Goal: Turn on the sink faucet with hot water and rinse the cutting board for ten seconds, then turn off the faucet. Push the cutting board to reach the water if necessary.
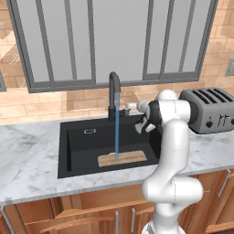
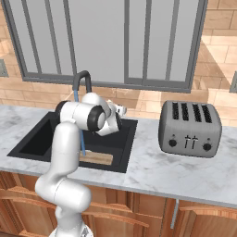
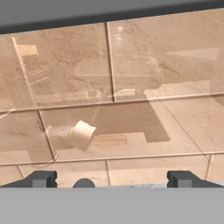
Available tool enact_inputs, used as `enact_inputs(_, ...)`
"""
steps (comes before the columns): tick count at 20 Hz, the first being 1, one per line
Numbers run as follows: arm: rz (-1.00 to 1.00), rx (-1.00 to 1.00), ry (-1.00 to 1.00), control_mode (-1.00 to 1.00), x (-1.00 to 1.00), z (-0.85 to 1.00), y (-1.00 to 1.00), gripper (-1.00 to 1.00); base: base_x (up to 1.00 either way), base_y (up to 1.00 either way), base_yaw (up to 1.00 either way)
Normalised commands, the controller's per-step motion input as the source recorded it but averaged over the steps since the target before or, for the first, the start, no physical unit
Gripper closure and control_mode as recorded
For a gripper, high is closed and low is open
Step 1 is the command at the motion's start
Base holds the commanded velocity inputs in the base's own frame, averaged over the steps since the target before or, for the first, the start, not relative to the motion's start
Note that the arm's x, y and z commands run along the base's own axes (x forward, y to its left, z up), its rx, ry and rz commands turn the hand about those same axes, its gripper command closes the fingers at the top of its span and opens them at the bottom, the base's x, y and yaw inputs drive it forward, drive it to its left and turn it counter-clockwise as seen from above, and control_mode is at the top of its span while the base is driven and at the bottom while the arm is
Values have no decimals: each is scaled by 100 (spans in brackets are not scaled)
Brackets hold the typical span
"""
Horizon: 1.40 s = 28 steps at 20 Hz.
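Rinsing stage of the task. A thin translucent blue stream of water (image 1: 117,125) falls straight from the curved spout of the tall matte-black gooseneck sink faucet (image 1: 113,93) onto the small flat light-tan wooden cutting board (image 1: 122,159), which lies on the floor of the large rectangular matte-black sink (image 1: 82,144) close to its front wall, long axis running parallel to the front edge of the grey-veined marble tabletop (image 1: 32,157). The stream strikes the board left of its centre, so no push appears necessary. The white arm's hand (image 1: 129,106) is raised over the back right corner of the basin, pointing at the tan tiled backsplash (image 3: 131,78); its two dark finger tips (image 3: 43,178) stand wide apart with nothing between them, i.e. released. The faucet's base and its side lever lie just to the hand's left, at about the same height, while the board lies well below and forward of it. The coming move is judged to be a small shift right, away from the lever, with the water left running. A silver four-slot toaster (image 1: 209,109) stands near the tabletop's back edge, right of the basin.
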Motion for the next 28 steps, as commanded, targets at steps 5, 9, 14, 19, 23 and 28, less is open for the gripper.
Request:
enact_inputs(5,0,0,0,-100,0,18,0,-100,0,0,0)
enact_inputs(9,0,0,0,-100,0,13,-4,-100,0,0,0)
enact_inputs(14,0,0,-2,-100,-3,5,-18,-100,0,0,0)
enact_inputs(19,0,0,-1,-100,0,2,-25,-100,0,0,0)
enact_inputs(23,1,0,0,-100,-4,0,-27,-100,0,0,0)
enact_inputs(28,1,0,0,-100,-5,0,-15,-100,0,0,0)
